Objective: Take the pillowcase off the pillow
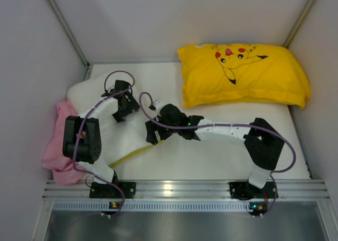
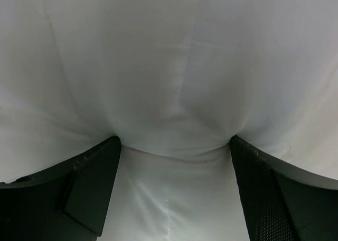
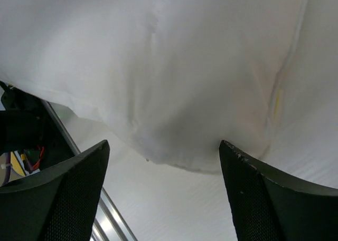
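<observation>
The left gripper [image 2: 173, 142] has its jaws spread wide, with the tips pressed into the pillow [image 1: 88, 93] and white cloth bulging between them. The right gripper [image 3: 163, 146] is also spread wide, at the pillow's rounded edge near the yellow trim [image 1: 132, 154]. The pillow lies at the left of the top view, with a pink pillowcase [image 1: 57, 141] bunched at its lower left. A yellow pillow [image 1: 243, 77] sits at the upper right.

Free lane btwn pillow [image 1: 85, 96] & yellow pillow [image 1: 243, 75]
</observation>
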`<state>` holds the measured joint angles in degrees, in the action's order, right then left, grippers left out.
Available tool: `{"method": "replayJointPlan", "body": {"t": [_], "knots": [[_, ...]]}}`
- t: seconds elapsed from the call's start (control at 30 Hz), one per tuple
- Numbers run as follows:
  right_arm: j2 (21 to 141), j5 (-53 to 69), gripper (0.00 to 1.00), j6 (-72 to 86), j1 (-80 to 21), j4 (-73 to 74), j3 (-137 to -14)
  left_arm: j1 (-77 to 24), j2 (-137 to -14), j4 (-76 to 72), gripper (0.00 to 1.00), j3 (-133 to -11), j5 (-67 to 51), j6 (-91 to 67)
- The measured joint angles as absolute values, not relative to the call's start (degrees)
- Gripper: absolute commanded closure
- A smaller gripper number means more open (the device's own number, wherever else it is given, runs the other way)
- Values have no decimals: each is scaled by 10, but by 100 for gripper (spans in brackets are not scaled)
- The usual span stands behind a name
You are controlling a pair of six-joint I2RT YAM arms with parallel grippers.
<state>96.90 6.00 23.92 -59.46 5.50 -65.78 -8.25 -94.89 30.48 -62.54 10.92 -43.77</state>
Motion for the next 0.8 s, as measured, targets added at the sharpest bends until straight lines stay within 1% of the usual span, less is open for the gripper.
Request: {"method": "replayJointPlan", "body": {"t": [0.03,0.1,0.13,0.17,0.23,0.27,0.33,0.43,0.57,0.67,0.8], "knots": [[998,65,25,232,-592,57,-681,-82,-959,302,13,-629,107,-438],[1039,71,29,227,-586,57,-712,-82,-971,298,13,-636,103,-438],[1058,74,36,226,-579,60,-725,-82,-974,296,13,-638,102,-438],[1074,78,39,227,-571,61,-736,-82,-975,294,13,-639,101,-438],[1094,85,44,237,-552,63,-745,-81,-979,288,13,-643,100,-436],[1098,88,48,242,-543,65,-746,-81,-984,286,13,-648,100,-436],[1099,91,53,249,-528,62,-742,-81,-997,283,12,-662,97,-432],[1098,100,55,263,-519,35,-720,-81,-1025,286,12,-693,90,-425],[1102,136,55,292,-526,-20,-675,-80,-1070,293,12,-745,71,-409],[1129,165,54,310,-542,-55,-682,-78,-1094,292,12,-778,56,-401],[1187,196,53,327,-579,-76,-737,-75,-1106,288,8,-798,48,-396]]}}
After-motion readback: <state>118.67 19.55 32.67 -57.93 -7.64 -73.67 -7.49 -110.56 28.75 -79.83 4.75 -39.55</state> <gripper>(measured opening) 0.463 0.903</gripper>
